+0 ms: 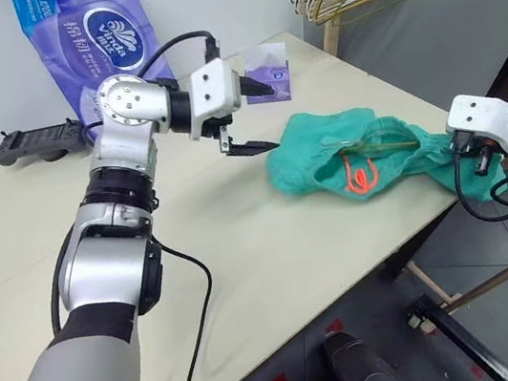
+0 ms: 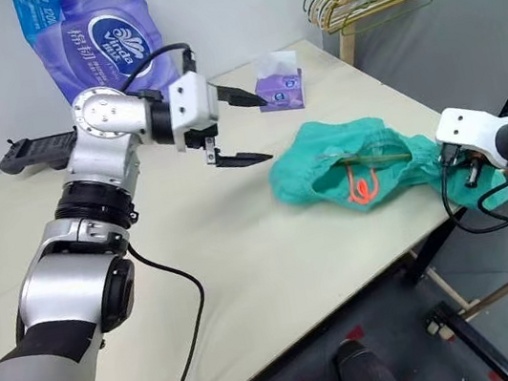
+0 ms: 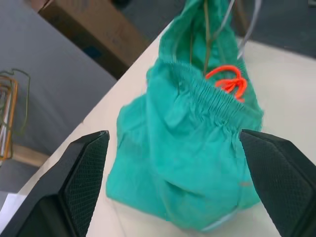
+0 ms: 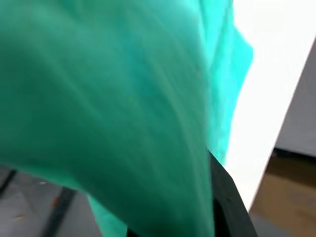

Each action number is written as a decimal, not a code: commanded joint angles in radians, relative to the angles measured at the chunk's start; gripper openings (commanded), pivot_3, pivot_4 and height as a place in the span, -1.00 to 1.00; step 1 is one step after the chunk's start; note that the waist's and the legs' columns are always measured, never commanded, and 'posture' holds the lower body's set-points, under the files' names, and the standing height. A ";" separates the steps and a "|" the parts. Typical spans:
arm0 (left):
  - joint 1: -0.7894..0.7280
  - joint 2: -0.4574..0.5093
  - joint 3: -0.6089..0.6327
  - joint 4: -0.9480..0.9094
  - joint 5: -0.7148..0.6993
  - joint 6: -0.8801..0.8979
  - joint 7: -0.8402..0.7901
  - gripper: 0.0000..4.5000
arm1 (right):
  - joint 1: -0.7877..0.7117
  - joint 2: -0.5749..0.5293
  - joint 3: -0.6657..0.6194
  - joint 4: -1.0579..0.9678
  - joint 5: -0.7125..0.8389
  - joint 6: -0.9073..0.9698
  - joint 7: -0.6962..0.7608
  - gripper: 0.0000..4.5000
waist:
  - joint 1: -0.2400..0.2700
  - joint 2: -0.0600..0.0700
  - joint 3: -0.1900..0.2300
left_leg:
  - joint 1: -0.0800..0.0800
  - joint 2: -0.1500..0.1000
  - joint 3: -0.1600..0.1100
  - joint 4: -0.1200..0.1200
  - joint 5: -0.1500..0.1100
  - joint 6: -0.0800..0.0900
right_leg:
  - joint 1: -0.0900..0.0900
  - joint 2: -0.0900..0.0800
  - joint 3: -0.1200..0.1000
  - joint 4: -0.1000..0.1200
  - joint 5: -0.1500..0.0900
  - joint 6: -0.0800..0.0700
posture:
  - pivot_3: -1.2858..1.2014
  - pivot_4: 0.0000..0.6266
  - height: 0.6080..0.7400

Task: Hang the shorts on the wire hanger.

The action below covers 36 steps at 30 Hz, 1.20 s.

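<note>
Left eye view: shorts (image 1: pixel 345 152) lying on table (image 1: pixel 249 278), wire hanger (image 1: pixel 377 144) seemingly tucked inside.
Left claw (image 1: pixel 256 113): gaping, holding nothing.
Right claw (image 1: pixel 481 159): clamping shorts' edge.
Remaining: lifting, hanging.

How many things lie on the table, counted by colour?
Teal-green: 1, the shorts
Purple: 2, a tissue pack and a small tissue box
Black: 1, a controller
Grey-green: 1, the wire hanger
Pink: 1, a cloth
Total: 6

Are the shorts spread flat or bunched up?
Bunched: the shorts lie crumpled on the table, one end hanging off its edge.
</note>
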 commanded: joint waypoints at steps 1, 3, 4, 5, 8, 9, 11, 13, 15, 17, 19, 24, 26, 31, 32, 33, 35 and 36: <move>0.036 0.011 0.011 -0.095 -0.029 0.044 -0.004 0.99 | 0.015 -0.041 -0.072 -0.025 0.034 0.025 -0.023 -1.00 | 0.004 -0.001 -0.003 | 0.000 0.000 0.000 0.001 0.000 0.000 | 0.001 0.000 0.000 0.000 0.000 0.000 | -0.13 -0.79 1.00; 0.048 0.007 0.008 -0.113 -0.025 0.053 0.006 0.99 | 0.024 -0.047 -0.073 -0.033 0.043 0.032 -0.025 -1.00 | 0.006 -0.001 -0.005 | 0.000 0.000 -0.002 0.002 0.000 0.000 | 0.001 -0.001 -0.002 0.000 0.000 0.000 | -0.13 -0.79 1.00; 0.049 0.003 0.008 -0.118 -0.025 0.059 0.011 0.99 | 0.026 -0.050 -0.071 -0.038 0.045 0.031 -0.025 -1.00 | 0.006 -0.001 -0.005 | 0.000 0.000 -0.002 0.002 0.000 0.000 | 0.002 -0.001 -0.002 0.000 0.000 0.000 | -0.13 -0.78 1.00; 0.050 -0.001 0.007 -0.121 -0.025 0.060 0.013 0.99 | 0.025 -0.051 -0.068 -0.041 0.046 0.030 -0.026 -1.00 | 0.006 -0.001 -0.005 | 0.000 0.000 -0.002 0.002 0.000 0.000 | 0.002 -0.001 -0.002 0.000 0.000 0.000 | -0.13 -0.79 1.00; 0.053 -0.009 0.000 -0.123 -0.018 0.047 0.016 0.99 | 0.015 -0.050 -0.058 -0.039 0.043 0.018 -0.026 -1.00 | 0.007 -0.001 -0.005 | 0.000 0.000 -0.002 0.002 0.000 0.000 | 0.002 -0.001 -0.003 0.000 0.000 0.000 | -0.13 -0.78 1.00; 0.060 -0.013 -0.002 -0.123 -0.017 0.041 0.015 0.99 | 0.012 -0.047 -0.056 -0.044 0.045 0.022 -0.022 -1.00 | 0.007 -0.001 -0.005 | 0.000 0.000 -0.002 0.002 0.000 0.000 | 0.002 -0.001 -0.003 0.000 0.000 0.000 | -0.12 -0.77 1.00; 0.073 -0.021 -0.004 -0.129 -0.021 0.039 0.019 0.99 | 0.012 -0.044 -0.058 -0.065 0.056 0.037 -0.010 -1.00 | 0.007 -0.001 -0.005 | 0.000 0.000 -0.003 0.002 0.000 0.001 | 0.002 -0.001 -0.003 0.000 0.000 0.000 | -0.12 -0.78 1.00; 0.081 -0.028 -0.002 -0.130 -0.022 0.038 0.029 0.99 | 0.009 -0.042 -0.061 -0.080 0.067 0.053 -0.003 -1.00 | 0.007 -0.001 -0.005 | 0.000 0.000 -0.003 0.002 0.000 0.001 | 0.002 -0.001 -0.003 0.000 0.000 0.000 | -0.12 -0.75 1.00; 0.098 -0.028 -0.001 -0.138 -0.021 0.041 0.036 0.99 | 0.009 -0.039 -0.065 -0.098 0.077 0.077 -0.007 -1.00 | 0.007 -0.001 -0.005 | 0.000 0.000 -0.003 0.002 -0.001 0.001 | 0.002 -0.001 -0.003 0.000 0.000 0.000 | -0.12 -0.75 1.00; 0.110 -0.026 -0.001 -0.149 -0.021 0.046 0.038 0.99 | 0.020 -0.042 -0.067 -0.110 0.088 0.087 -0.014 -1.00 | 0.007 -0.001 -0.005 | 0.000 0.000 -0.003 0.002 -0.002 0.003 | 0.002 -0.001 -0.003 0.000 0.000 0.000 | -0.12 -0.75 1.00; 0.118 -0.025 -0.002 -0.155 -0.021 0.045 0.038 0.99 | 0.031 -0.046 -0.069 -0.113 0.095 0.089 -0.020 -1.00 | 0.009 -0.001 -0.005 | 0.000 0.000 -0.003 0.002 -0.002 0.003 | 0.002 -0.001 -0.003 0.000 0.000 0.000 | -0.12 -0.75 1.00; 0.137 -0.049 -0.014 -0.137 0.003 0.016 0.080 0.99 | 0.034 -0.057 -0.059 -0.115 0.094 0.051 -0.027 -1.00 | 0.017 0.003 -0.037 | -0.002 0.000 -0.004 0.002 0.000 -0.001 | 0.000 -0.001 -0.005 -0.001 0.000 0.000 | -0.12 -1.00 1.00; 0.150 -0.062 -0.031 -0.114 0.031 -0.017 0.109 0.99 | 0.036 -0.059 -0.055 -0.127 0.096 0.045 -0.027 -1.00 | 0.022 0.002 -0.049 | -0.002 0.000 -0.004 0.002 0.000 -0.001 | 0.002 -0.001 -0.005 -0.002 0.000 0.000 | -0.12 -1.00 1.00; 0.172 -0.111 -0.096 -0.035 0.100 -0.080 0.139 0.99 | 0.036 -0.061 -0.055 -0.172 0.106 0.065 -0.030 -1.00 | 0.033 0.002 -0.071 | 0.000 0.000 -0.004 0.002 -0.003 0.004 | 0.005 -0.001 -0.005 -0.005 0.000 0.000 | -0.13 -1.00 1.00; 0.168 -0.118 -0.107 -0.010 0.120 -0.105 0.155 0.99 | 0.030 -0.061 -0.053 -0.180 0.107 0.070 -0.029 -1.00 | 0.034 0.002 -0.072 | 0.000 0.000 -0.004 0.002 -0.003 0.005 | 0.005 -0.001 -0.005 -0.005 0.000 0.000 | -0.14 -1.00 1.00; 0.155 -0.127 -0.119 0.029 0.147 -0.138 0.188 0.99 | 0.023 -0.062 -0.054 -0.191 0.111 0.079 -0.027 -1.00 | 0.034 0.002 -0.072 | 0.000 0.000 -0.004 0.002 -0.003 0.005 | 0.005 -0.001 -0.005 -0.005 0.000 0.000 | -0.14 -1.00 1.00; 0.125 -0.146 -0.129 0.104 0.186 -0.180 0.258 0.99 | 0.016 -0.067 -0.054 -0.215 0.116 0.092 -0.020 -1.00 | 0.034 0.002 -0.072 | 0.000 0.000 -0.004 0.002 -0.003 0.005 | 0.005 -0.001 -0.005 -0.006 0.000 0.000 | -0.15 -1.00 1.00; 0.106 -0.155 -0.133 0.144 0.210 -0.204 0.309 0.99 | 0.016 -0.069 -0.056 -0.228 0.120 0.102 -0.018 -1.00 | 0.035 0.002 -0.072 | 0.000 0.000 -0.004 0.002 -0.003 0.005 | 0.005 -0.001 -0.005 -0.006 0.000 0.000 | -0.15 -1.00 1.00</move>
